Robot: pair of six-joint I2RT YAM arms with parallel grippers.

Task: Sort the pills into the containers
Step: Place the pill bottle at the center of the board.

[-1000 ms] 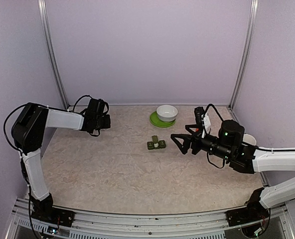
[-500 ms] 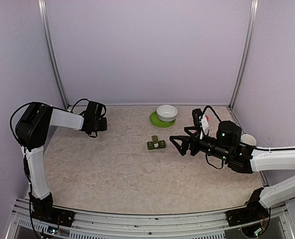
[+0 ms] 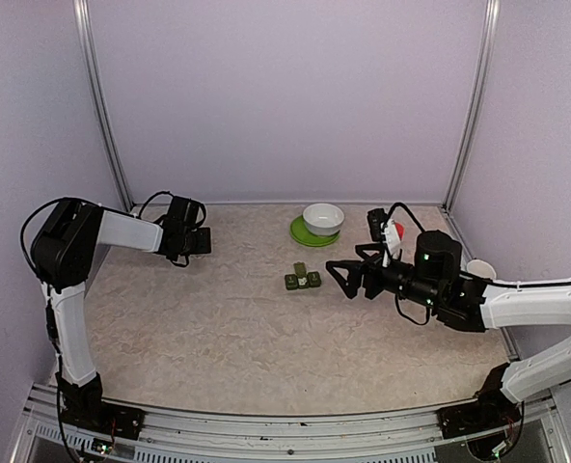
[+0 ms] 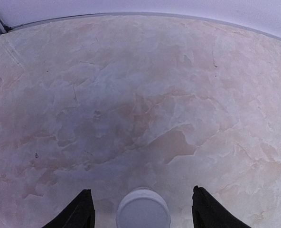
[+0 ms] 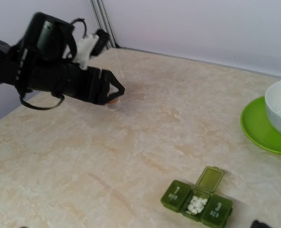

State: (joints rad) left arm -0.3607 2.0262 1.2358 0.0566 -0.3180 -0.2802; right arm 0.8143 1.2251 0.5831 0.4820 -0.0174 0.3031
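Tabletop [image 3: 218,328] unchanged; left pincer [image 4: 141,209] has opened.

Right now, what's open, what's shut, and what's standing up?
Containers: middle lid open, pills inside; outer two shut.
Left pincer: open over bottle.
Bottle: upright, not gripped.
Right pincer: open, empty.
Bowl: upright on plate.
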